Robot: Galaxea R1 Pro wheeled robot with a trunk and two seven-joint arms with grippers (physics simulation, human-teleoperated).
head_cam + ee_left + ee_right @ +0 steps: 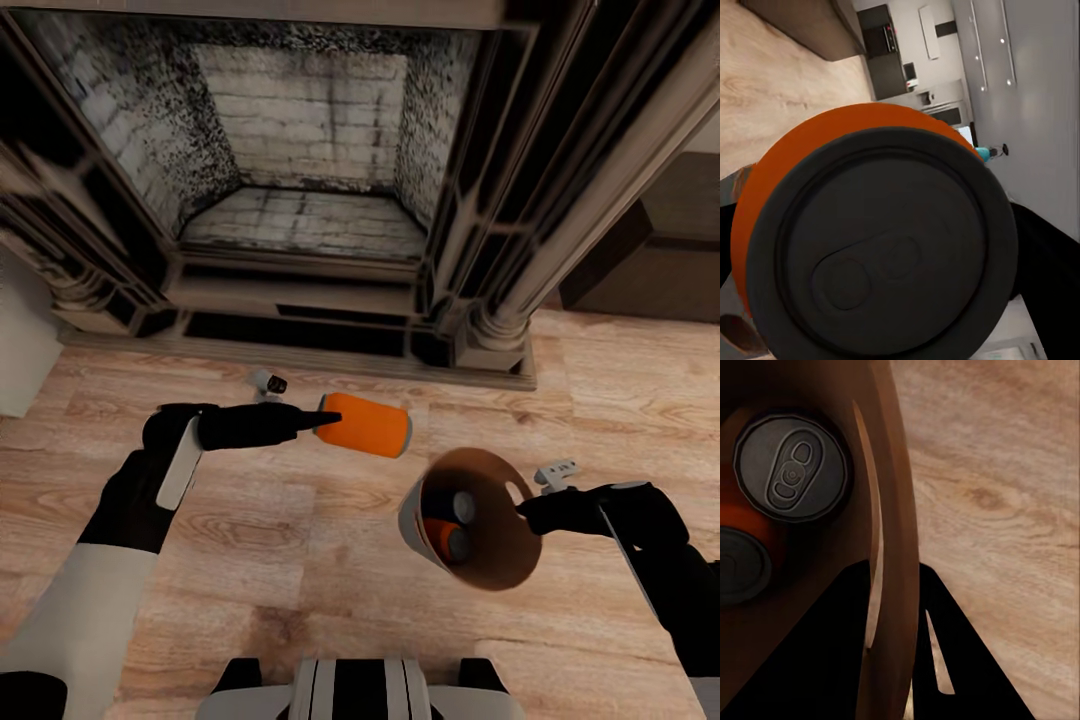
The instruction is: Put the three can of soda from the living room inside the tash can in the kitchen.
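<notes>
At the left of the head view our left end effector (318, 420) is closed on the third can of soda (366, 424), an orange one held lying sideways above the wood floor (250, 560), just in front of the dark fireplace (300, 200) that spans the upper frame. In the left wrist view that can's dark end (889, 251) sits right between the fingers, so we judge the grip firm.

To the right of centre, the tash can (497, 560) is tilted with its brown mouth facing us. Two cans already lie inside it (450, 520); the right wrist view shows one silvery top with its pull tab (791, 465) and a second, darker top (739, 566) below it. Their colours are hard to make out in the shadow, though one looks orange.

At the far right, our right end effector (528, 515) pinches the bin's rim (896, 585), one finger inside and one outside.

So we reckon two of three cans are in. What remains is dropping the held can into the bin, which is near but apart from it, then carrying the bin to the kitchen.
</notes>
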